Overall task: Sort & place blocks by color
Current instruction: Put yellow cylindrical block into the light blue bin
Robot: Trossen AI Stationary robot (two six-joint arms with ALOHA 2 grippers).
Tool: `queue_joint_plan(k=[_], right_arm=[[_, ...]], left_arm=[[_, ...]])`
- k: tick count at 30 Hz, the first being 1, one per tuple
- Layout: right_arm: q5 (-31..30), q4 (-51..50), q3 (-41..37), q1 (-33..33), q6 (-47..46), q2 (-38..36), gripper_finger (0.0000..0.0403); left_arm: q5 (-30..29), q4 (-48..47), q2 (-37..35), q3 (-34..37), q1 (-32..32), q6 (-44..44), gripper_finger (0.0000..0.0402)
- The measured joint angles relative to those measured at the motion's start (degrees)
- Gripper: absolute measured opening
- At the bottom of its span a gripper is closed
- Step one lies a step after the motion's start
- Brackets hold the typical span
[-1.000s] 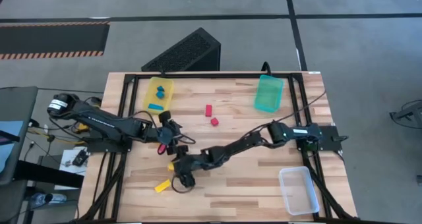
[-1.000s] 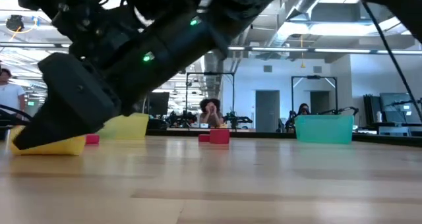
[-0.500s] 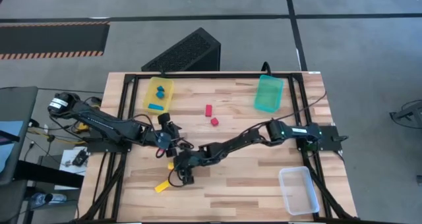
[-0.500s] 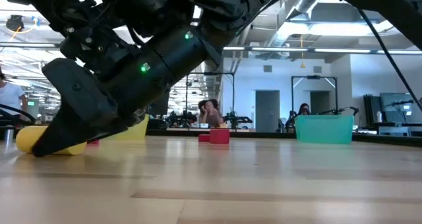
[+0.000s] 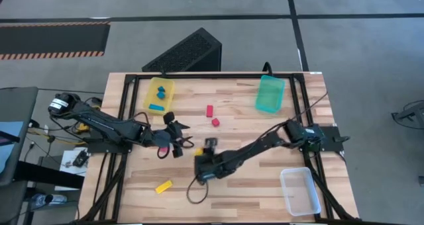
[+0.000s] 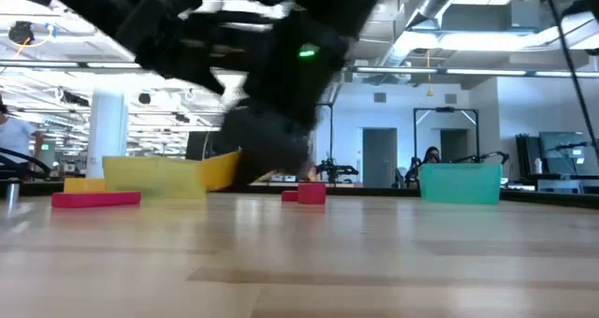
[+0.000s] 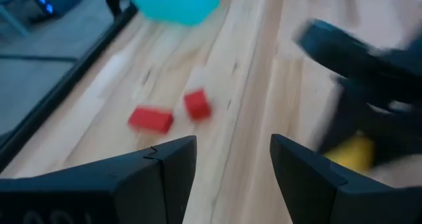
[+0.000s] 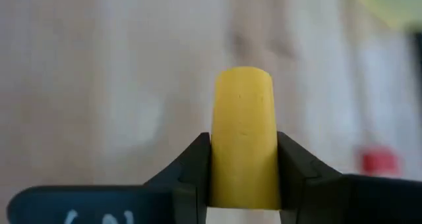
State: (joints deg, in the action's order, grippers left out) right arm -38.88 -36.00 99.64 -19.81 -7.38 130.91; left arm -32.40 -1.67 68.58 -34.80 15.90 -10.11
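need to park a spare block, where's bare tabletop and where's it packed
Bare wood runs along the near edge between the yellow bar and the clear tray, and between the red blocks and the teal tray. It is crowded mid-table, where the left end effector and the right end effector, holding a yellow block, meet.

No legible text, label, brand, number or sign is found in any view. Pale marks are seen on the dark body of the right gripper (image 8: 244,184) at the edge of the right wrist view, but they are cut off and cannot be read.
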Motion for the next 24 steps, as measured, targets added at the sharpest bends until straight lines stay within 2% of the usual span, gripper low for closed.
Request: queue_joint_plan(k=[4,7,11,13,15,20,24], right_arm=[[-7.33,5.19,-12.13,0.96,-4.34,-8.16,0.0119],[-13.67,14.25,-20.30,1.16,-4.95,-14.67,0.0119],[-18.52,27.75,-28.09,0.58,2.32,-20.50,0.0119],[-18.05,34.26,-30.23,0.00,8.45,-21.55,0.0119],[-18.79,36.42,-31.00,-0.86,13.12,-21.84,0.0119],[-24.63,38.68,-31.02,-2.93,16.37,-21.79,0.0119],[-25.59,39.45,-31.04,-4.38,18.93,-21.79,0.0119]], left_arm=[[0.05,2.75,0.00,-0.01,-0.02,0.64,0.0184],[-0.41,3.05,0.00,0.04,-0.73,-2.98,0.0184],[1.32,6.48,0.02,0.49,-3.42,-10.31,0.0184],[3.09,9.16,0.68,0.47,-4.77,-12.15,0.0184],[5.67,11.87,1.78,0.54,-5.55,-12.71,0.0184],[15.76,21.29,6.97,0.54,-6.03,-13.09,0.0184],[22.72,30.38,11.49,0.57,-6.59,-11.60,0.0184]])
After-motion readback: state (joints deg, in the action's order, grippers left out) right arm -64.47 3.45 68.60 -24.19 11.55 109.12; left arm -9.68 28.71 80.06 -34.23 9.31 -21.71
